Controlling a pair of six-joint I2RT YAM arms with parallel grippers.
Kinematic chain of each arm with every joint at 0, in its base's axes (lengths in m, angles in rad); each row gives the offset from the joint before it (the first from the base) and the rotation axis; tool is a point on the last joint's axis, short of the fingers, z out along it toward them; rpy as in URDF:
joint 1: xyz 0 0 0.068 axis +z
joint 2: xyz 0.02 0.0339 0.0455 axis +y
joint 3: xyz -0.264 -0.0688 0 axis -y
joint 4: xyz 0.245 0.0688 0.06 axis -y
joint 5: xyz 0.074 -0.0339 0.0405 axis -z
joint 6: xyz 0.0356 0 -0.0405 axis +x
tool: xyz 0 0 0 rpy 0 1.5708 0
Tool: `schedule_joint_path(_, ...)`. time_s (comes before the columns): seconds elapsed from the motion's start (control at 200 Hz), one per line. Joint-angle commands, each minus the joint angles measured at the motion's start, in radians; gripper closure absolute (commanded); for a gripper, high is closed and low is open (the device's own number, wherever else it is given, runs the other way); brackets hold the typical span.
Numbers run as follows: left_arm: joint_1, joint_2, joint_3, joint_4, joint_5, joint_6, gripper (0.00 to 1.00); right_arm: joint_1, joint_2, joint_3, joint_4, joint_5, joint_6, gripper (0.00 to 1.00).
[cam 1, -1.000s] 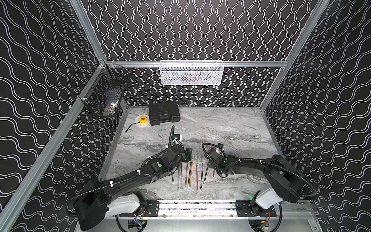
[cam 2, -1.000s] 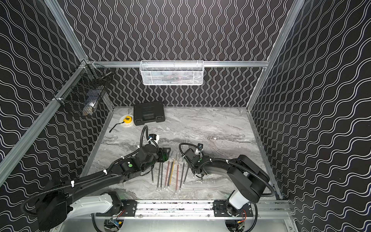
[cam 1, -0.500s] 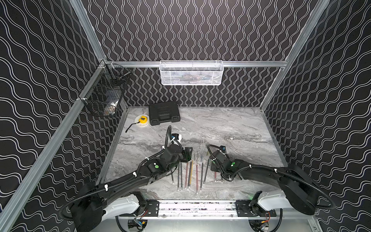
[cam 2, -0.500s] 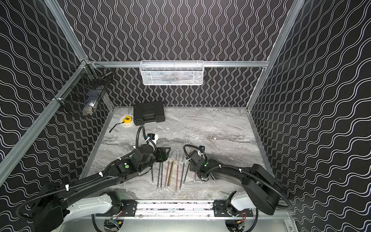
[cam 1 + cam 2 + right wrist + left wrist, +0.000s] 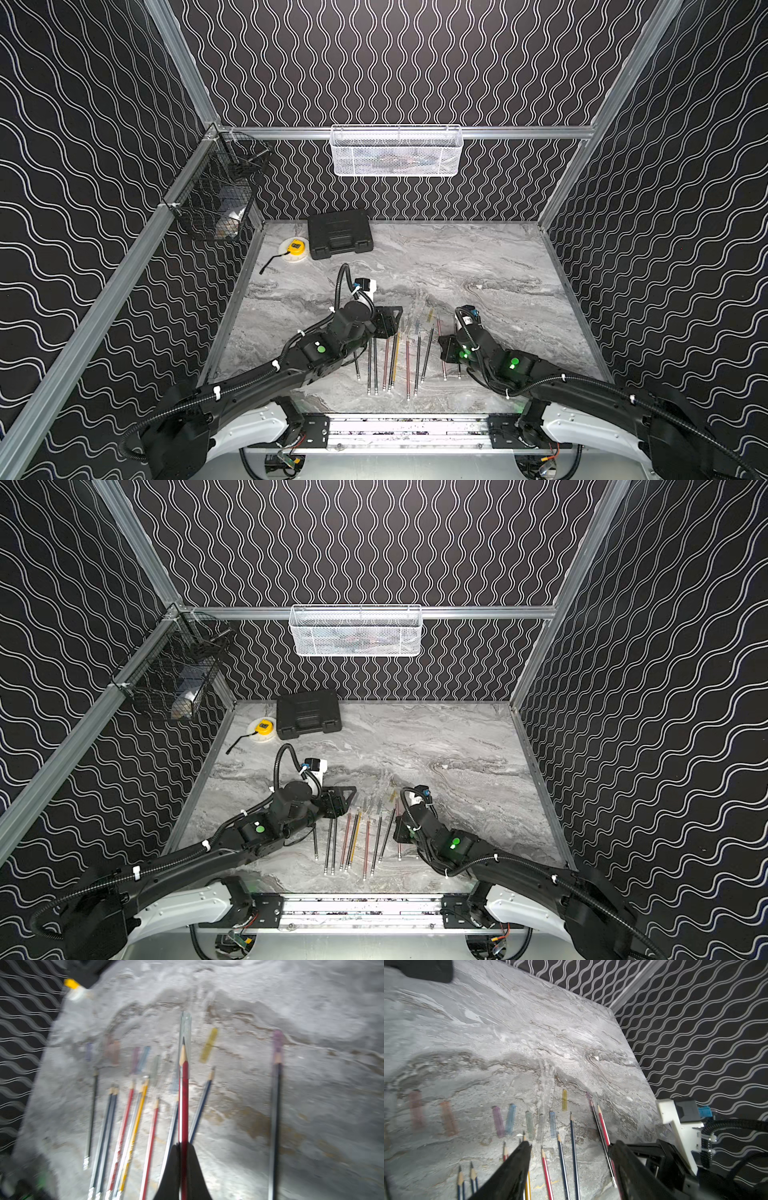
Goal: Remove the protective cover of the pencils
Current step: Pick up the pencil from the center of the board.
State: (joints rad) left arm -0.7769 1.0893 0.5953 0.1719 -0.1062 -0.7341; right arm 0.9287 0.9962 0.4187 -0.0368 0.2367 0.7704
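Note:
Several pencils (image 5: pixel 390 361) (image 5: pixel 353 839) lie side by side near the table's front edge, with bare sharpened tips in the left wrist view (image 5: pixel 560 1159). Several translucent coloured covers (image 5: pixel 510 1119) (image 5: pixel 208 1045) lie loose beyond the tips. My right gripper (image 5: pixel 184 1144) (image 5: pixel 444 349) is shut on a red pencil (image 5: pixel 184 1088) whose tip still carries a clear cover (image 5: pixel 185 1024). A black pencil (image 5: pixel 275 1115) to the right carries a purple cover (image 5: pixel 277 1040). My left gripper (image 5: pixel 572 1144) (image 5: pixel 392 322) hovers open over the row, holding nothing.
A black case (image 5: pixel 339 233) and a yellow tape measure (image 5: pixel 295 249) sit at the back left. A white mesh basket (image 5: pixel 396 151) hangs on the back wall and a black wire basket (image 5: pixel 216 199) on the left wall. The arm rail (image 5: pixel 407 426) borders the front.
My right gripper has risen with the red pencil. The left gripper has hardly moved.

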Motion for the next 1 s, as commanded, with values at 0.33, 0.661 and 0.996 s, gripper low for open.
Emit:
schedule_joint_path(0.33,0.006,0.117,-0.015,0.256,0.190,-0.055,0.34,0.103,0.060,0.030,0.237,-0.062,-0.056,1.00)
schedule_joint_path(0.661,0.017,0.149,-0.022,0.286,0.197,-0.074,0.35,0.156,0.163,0.088,0.275,-0.034,-0.058,1.00)
schedule_joint_path(0.996,0.037,0.110,-0.040,0.224,0.128,-0.095,0.32,0.157,0.104,0.066,0.251,0.033,-0.029,1.00)
